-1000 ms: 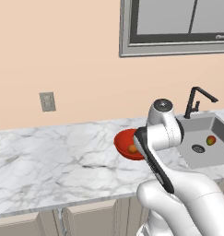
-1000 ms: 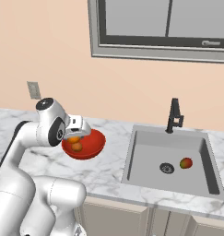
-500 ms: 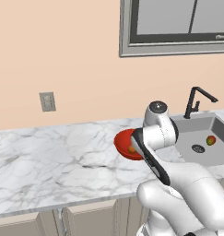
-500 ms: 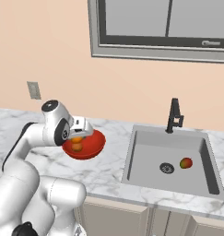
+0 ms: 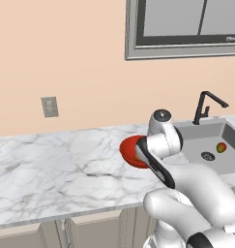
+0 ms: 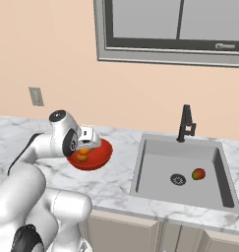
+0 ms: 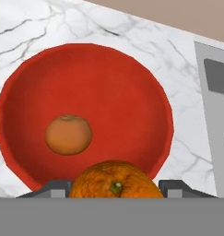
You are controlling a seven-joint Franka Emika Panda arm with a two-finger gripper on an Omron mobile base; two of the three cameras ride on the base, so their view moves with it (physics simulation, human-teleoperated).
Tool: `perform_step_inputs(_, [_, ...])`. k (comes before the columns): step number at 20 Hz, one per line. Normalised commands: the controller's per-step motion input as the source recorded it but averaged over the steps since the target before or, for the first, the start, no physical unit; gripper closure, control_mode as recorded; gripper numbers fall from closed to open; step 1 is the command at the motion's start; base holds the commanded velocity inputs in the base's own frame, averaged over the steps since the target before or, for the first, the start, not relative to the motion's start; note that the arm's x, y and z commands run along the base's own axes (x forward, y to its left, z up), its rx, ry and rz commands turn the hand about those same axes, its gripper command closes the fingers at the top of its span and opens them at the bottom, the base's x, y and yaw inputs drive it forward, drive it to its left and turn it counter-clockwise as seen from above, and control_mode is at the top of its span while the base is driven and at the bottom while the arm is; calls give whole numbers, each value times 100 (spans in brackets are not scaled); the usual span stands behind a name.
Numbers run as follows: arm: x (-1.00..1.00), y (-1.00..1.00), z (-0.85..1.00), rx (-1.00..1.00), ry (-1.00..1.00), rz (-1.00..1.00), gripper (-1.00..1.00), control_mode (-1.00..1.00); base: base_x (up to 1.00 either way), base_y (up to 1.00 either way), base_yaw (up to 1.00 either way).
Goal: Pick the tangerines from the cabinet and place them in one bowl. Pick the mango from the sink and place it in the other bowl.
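Note:
My gripper point(image 7: 114, 187) is shut on one tangerine point(image 7: 114, 179) and hovers just above the near rim of the red bowl point(image 7: 132, 87). A second tangerine point(image 7: 68, 134) lies inside that bowl, left of centre. From the right base view the hand point(image 6: 86, 143) hangs over the red bowl point(image 6: 104, 153) on the marble counter. The mango point(image 6: 198, 174) rests in the sink point(image 6: 155, 170) beside the round drain, and it also appears as the mango point(image 5: 221, 147) in the left base view. The cabinet and the other bowl are out of view.
A black faucet point(image 6: 186, 123) stands behind the sink. A dark-framed window point(image 6: 175, 29) hangs on the wall above. A wall outlet point(image 5: 49, 106) sits at the left. The marble counter point(image 5: 51, 164) stretches left of the bowl.
The hand has shifted slightly over the red bowl, still holding the tangerine. The fruit in the bowl and the mango have stayed put.

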Motion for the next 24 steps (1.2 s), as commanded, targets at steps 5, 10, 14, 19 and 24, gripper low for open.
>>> perform_step_inputs(5, [17, 0, -22, 0, 1, 0, 100, -100, 0, 0, 0])
perform_step_inputs(10, [18, 0, -19, 0, 1, 0, 100, -100, 0, 0, 0])
perform_step_inputs(14, [16, -1, -14, 0, 1, 0, 100, -100, 0, 0, 0])
perform_step_inputs(19, [13, -4, -12, 0, 1, 0, 100, -100, 0, 0, 0])
perform_step_inputs(24, [10, -2, -19, 0, 0, 0, 100, -100, 0, 0, 0])
